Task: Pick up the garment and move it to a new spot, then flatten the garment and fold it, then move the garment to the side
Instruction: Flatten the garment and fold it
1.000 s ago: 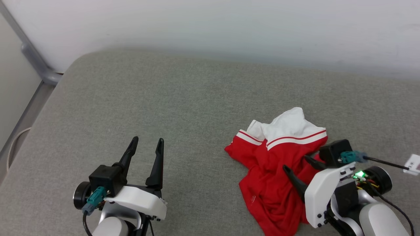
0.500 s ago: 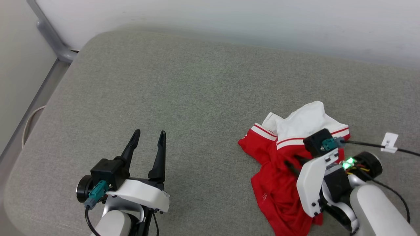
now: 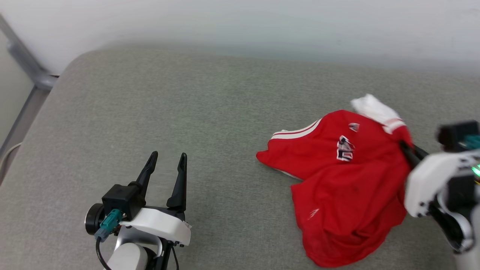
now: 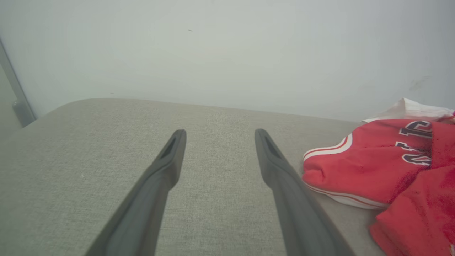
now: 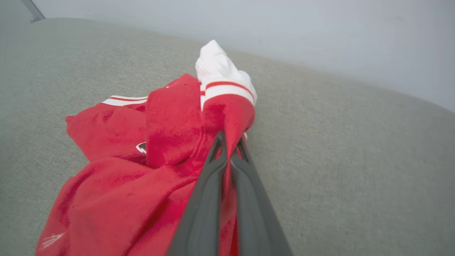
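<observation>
A pale wall (image 3: 262,22) is seen at the back. Below it, a big grey cushion (image 3: 187,112) is spread across most of the head view. Its far left corner is rounded, and a grey metal bar (image 3: 22,60) is seen beside that corner.

The garment (image 3: 345,180) is found on the right half of the cushion. It is a red shirt, and it is crumpled in soft folds. Much of it is lifted and hung in folds from the right hand. Its right edge is bunched up where it is held.

The right hand (image 3: 407,148) is seen at the right side of the head view. Its two dark fingers (image 5: 245,199) are pressed close together, and a fold of red cloth is pinched between them. The pinch is made just below the white sleeve (image 3: 375,108), which is poked out past the fingertips.

The left hand (image 3: 168,155) is kept at the lower left, well apart from the shirt. Its fingers are spread wide and nothing is held in it. In the left wrist view, bare cushion is seen between the fingers.

White stripes (image 3: 296,133) are seen on the shirt's left side. Dark and white letters (image 3: 344,148) are printed near the middle. A small white logo (image 3: 313,213) is seen lower down.
</observation>
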Tool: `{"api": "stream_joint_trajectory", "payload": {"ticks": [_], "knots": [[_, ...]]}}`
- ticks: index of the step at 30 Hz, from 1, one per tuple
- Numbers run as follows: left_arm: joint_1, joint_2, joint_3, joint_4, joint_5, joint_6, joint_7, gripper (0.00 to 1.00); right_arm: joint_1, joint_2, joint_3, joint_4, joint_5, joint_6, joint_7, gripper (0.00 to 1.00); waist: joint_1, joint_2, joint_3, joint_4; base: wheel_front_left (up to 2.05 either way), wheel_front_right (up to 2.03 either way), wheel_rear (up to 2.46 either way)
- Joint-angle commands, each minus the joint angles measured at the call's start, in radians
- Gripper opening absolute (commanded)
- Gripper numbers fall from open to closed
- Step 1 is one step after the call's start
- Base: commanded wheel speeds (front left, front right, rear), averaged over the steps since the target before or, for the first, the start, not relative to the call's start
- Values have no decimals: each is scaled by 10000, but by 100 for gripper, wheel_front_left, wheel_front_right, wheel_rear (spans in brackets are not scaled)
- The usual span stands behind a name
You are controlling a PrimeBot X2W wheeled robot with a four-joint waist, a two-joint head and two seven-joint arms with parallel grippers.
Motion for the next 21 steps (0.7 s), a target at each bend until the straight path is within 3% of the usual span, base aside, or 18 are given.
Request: {"api": "stream_joint_trajectory", "payload": {"ticks": [1, 7, 12, 13, 14, 15, 21], "knots": [[15, 7, 42, 17, 69, -33, -25, 100, 573, 285, -895, -9, -75, -10, -36, 0, 0, 0, -34, -226, 0, 0, 0], [-86, 53, 46, 119, 73, -108, -25, 100, 2041, 1244, -3094, 647, 84, -10, -370, 0, 0, 0, 27, -515, 0, 0, 0], [-167, 57, 2, 179, 49, -114, -25, 100, 2738, 1748, -3994, 1605, 253, -10, -725, 4, 0, 0, 62, -571, 0, 0, 0], [-178, 61, -1, 192, 38, -118, -25, 100, 2819, 1820, -4099, 1824, 298, -10, -821, 27, 0, 0, 71, -575, 0, 0, 0], [-180, 72, -3, 199, 31, -110, -25, 100, 2867, 1858, -4191, 2031, 344, -10, -927, 79, 0, 0, 79, -584, 0, 0, 0], [-173, 87, 3, 207, 21, -105, -25, 100, 2893, 1903, -4237, 2219, 368, -12, -1084, 100, 0, 0, 88, -597, 0, 0, 0], [-92, 143, -13, 268, -16, -47, 11, 100, 2413, 1985, -4211, 2281, 458, -9, -2724, 100, 0, 0, 24, -663, 0, 0, 0]]}}
